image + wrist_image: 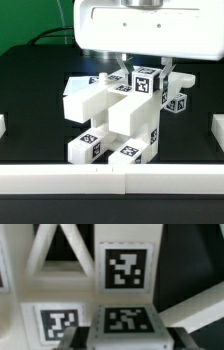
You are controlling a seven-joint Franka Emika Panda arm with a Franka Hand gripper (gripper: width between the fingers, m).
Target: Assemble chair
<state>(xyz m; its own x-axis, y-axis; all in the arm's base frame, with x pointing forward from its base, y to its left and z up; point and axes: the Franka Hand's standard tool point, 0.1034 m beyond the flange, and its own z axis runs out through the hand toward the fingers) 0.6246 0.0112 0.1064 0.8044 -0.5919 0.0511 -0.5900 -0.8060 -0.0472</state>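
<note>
While the gripper (128, 70) stands pressed together, apparently pinching a tagged part at the top of the chair (115, 120), keep the seating push straight down and watch for skew. Chair sits mid-table beneath the arm. Its long axis looks roughly upright, bar legs spreading toward the near wall (110, 178); occlusion makes this uncertain.

Black table (30, 95), matte. White rails lie on it: one along the near edge (110, 180), short pieces at the exterior view's left edge (3, 127) and right edge (214, 130). The chair (118, 115), partly assembled, rests on the table directly below the jaws: white blocks with black-and-white tags, lower blocks touching the surface. A small tagged part (178, 102) lies just beside it, toward the exterior view's right.
</note>
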